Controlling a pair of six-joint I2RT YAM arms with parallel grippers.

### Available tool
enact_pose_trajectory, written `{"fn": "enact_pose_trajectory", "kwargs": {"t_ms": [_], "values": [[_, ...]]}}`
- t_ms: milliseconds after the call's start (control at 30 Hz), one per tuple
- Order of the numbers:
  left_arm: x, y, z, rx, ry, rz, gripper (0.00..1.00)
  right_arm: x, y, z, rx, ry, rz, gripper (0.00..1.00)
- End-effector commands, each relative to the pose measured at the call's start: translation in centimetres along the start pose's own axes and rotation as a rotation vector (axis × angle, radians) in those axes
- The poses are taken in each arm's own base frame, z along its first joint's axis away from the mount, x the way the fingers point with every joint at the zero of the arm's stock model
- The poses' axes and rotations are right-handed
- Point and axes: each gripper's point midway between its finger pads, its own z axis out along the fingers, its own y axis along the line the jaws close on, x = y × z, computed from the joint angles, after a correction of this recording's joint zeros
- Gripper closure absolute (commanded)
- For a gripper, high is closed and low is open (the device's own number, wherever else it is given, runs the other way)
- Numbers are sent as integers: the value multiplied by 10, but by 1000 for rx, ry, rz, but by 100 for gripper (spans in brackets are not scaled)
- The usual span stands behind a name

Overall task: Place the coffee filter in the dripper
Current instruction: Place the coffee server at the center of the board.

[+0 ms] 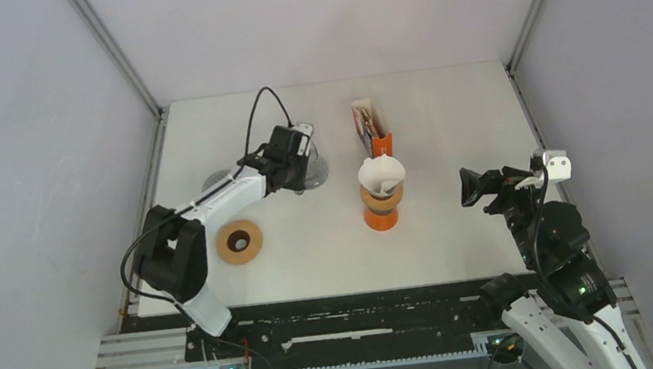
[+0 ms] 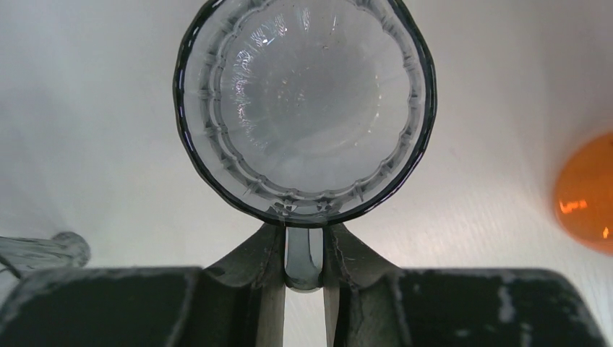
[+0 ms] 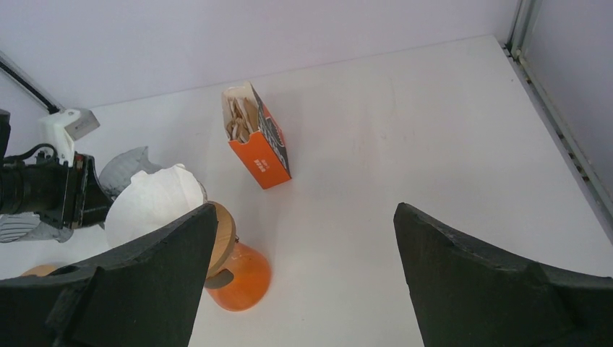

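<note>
Centrally shows the coffee filter (image 1: pixel 381 173), white and opened into a cone, seated in the wooden collar atop the orange vessel (image 1: pixel 380 216) and not yet in the glass dripper (image 2: pixel 303 108). Suggests a parking spot that keeps the paper open and its rim easy to reach.

Places the dripper left of the orange vessel and slightly behind it, with its fluted bowl empty and its mouth turned toward the left wrist camera. Shows the left gripper (image 2: pixel 303 249) clamped on the dripper's handle, both fingers pressed against it. Judged a carrying hold, meant to move the round glass body. Shows a dripper lifted off the table, not resting on it.

Sets the right gripper (image 3: pixel 303 210) right of the orange vessel and nearer the arm bases, jaws spread wide, holding nothing and aimed toward the filter. Reads as readiness for a light pinch on the paper rim, with a risk of crumpling the thin paper or tipping the vessel.

Locates the filter box (image 3: pixel 256 137) upright just behind the orange vessel, top open. Locates a wooden ring (image 1: pixel 239 241) flat, well left of the orange vessel.
</note>
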Motion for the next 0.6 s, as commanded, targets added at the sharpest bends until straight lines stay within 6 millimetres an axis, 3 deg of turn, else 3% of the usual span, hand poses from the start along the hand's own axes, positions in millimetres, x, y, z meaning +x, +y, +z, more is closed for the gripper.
{"fn": "enact_pose_trajectory", "kwargs": {"t_ms": [0,333,567], "values": [[-6,-25,-20,48,-99,30,100,-8,5,0,-24,-35,15,0],[43,-48,-22,88,-46,94,100,-7,5,1,-25,-28,14,0],[58,-49,-24,88,-28,118,96,-5,6,2,-27,-21,13,0]]}}
